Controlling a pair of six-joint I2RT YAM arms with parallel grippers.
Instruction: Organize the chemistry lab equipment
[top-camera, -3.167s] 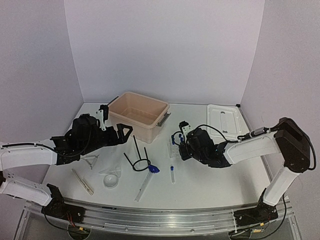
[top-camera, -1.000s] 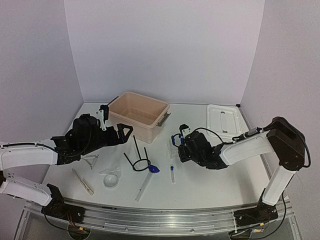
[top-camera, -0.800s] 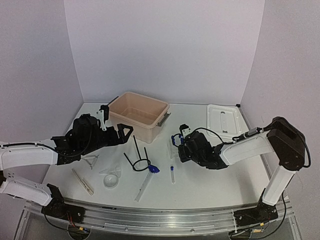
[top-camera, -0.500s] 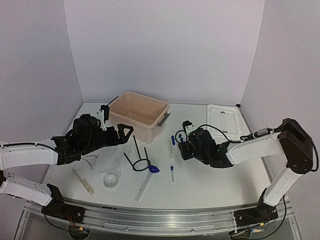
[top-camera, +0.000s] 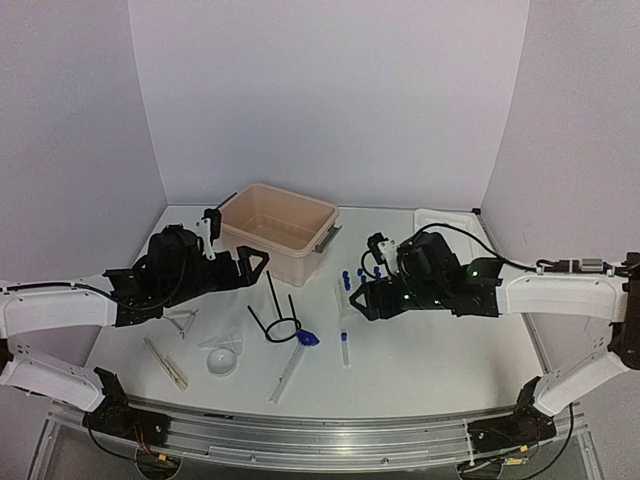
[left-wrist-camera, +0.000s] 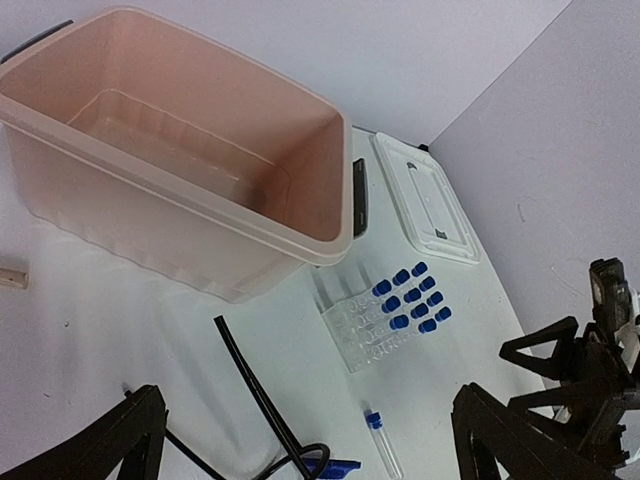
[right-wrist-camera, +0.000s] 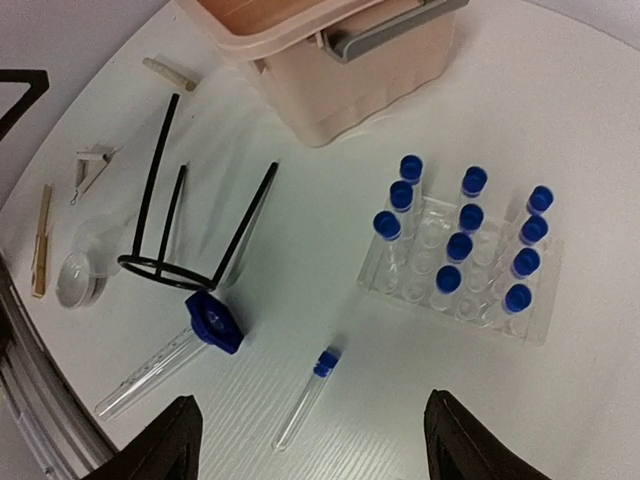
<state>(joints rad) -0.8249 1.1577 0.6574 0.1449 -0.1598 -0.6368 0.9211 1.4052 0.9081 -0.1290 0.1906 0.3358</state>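
The right fingers are hanging spread wide and released, grasping nothing, above the table near the rack. The rack is standing on the table beside the tub, carrying blue-capped tubes upright. A loose tube is lying flat nearby. The left fingers are also gaping wide, released, close to the tub.

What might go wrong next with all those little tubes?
1. The loose tube lies on its side near the rack; being round, it may roll away as the open right tool closes on it.
2. The clear rack stands close by; a nudge from the tool might shift or tip it.
3. The ring stand, standing upside down nearby, could snag an arm.
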